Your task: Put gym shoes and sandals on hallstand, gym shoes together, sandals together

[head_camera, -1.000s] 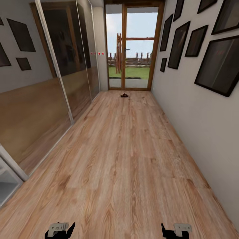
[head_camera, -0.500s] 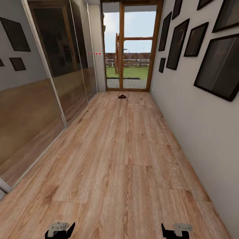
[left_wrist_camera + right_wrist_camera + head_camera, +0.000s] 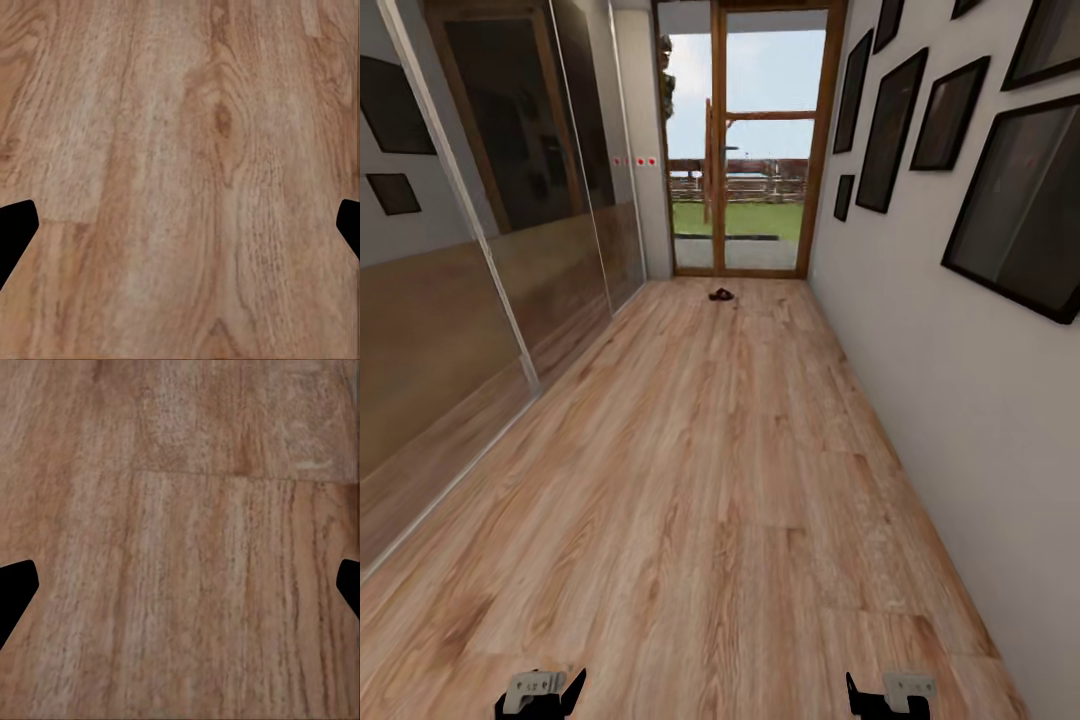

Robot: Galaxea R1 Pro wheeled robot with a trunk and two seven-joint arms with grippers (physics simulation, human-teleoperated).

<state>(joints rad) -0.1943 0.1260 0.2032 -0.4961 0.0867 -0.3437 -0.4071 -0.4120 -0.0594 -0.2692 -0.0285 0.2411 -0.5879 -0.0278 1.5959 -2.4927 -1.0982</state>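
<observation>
A small dark brown sandal (image 3: 721, 295) lies on the corridor floor (image 3: 720, 480) at the far end, just before the glass door. It is too far off to tell whether it is one sandal or a pair. The gym shoes and the hallstand are out of view. My left gripper (image 3: 540, 692) and right gripper (image 3: 890, 695) hang low at the head view's bottom edge, far from the sandal. In the wrist views, the left gripper (image 3: 180, 232) and right gripper (image 3: 180, 592) are both open, with only bare wood planks between the dark fingertips.
Mirrored sliding doors (image 3: 480, 270) line the left wall. A white wall with dark picture frames (image 3: 1020, 190) runs along the right. A wood-framed glass door (image 3: 750, 150) closes the far end. The floor runs straight ahead between the two walls.
The camera has moved forward along the corridor and turned slightly. A white unit at the lower left has left the view. Both grippers keep their place in the picture.
</observation>
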